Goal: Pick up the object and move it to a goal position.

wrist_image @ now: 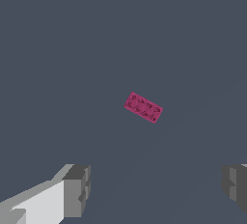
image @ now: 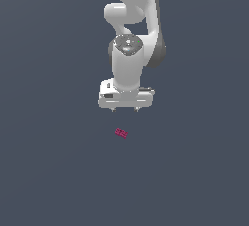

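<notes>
Block [image: 121,133] is lying flat on the plain grey-blue floor [image: 53,171], a small magenta-pink rectangle sitting at a slant, its long side running down toward the exterior view's right. Darker lines are crossing its top in a faint grid; in the wrist view the block [wrist_image: 143,107] is showing small dark marks in rows, but no writing, brand or label is readable on it. Just above it in the exterior view, the white arm [image: 130,49] is hanging straight down from the upper edge, with a grey round cap bearing a small green dot on its wrist; nothing legible is printed there either. Gripper [image: 125,109] is hovering over the block, well clear of it and touching nothing, the block sitting slightly toward the exterior view's left of its centre. In the wrist view the gripper [wrist_image: 157,189] is spread wide and holding nothing: one grey finger [wrist_image: 77,189] is showing at one side of the frame and the other is partly cut off at the opposite edge, with bare floor between them and the block lying beyond the gap.
</notes>
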`<state>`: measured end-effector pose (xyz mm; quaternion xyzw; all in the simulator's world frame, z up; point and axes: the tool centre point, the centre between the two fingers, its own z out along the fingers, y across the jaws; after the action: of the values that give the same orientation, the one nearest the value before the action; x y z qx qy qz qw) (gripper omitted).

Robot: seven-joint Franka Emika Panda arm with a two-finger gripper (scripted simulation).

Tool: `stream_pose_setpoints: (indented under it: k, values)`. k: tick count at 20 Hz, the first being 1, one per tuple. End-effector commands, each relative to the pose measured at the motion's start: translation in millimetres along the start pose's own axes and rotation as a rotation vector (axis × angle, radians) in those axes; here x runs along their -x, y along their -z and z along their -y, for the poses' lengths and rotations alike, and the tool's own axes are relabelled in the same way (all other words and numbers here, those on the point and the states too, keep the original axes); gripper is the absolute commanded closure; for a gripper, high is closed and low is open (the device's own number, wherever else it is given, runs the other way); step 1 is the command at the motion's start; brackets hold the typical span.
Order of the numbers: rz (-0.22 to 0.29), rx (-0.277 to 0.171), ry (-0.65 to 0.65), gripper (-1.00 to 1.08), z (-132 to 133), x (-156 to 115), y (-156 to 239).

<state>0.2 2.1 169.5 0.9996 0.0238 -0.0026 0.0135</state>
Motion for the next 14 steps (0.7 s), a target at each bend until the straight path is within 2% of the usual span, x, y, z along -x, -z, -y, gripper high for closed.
stream_pose_setpoints:
  k: [1,9,14]
  values:
    - [0.000,0.000,0.000,-0.92,0,0,0]
    - [-0.049,-0.017,-0.012,-0.92,10,-11,15]
    - [-0.051,-0.018,-0.013,-0.92,10,-12,15]
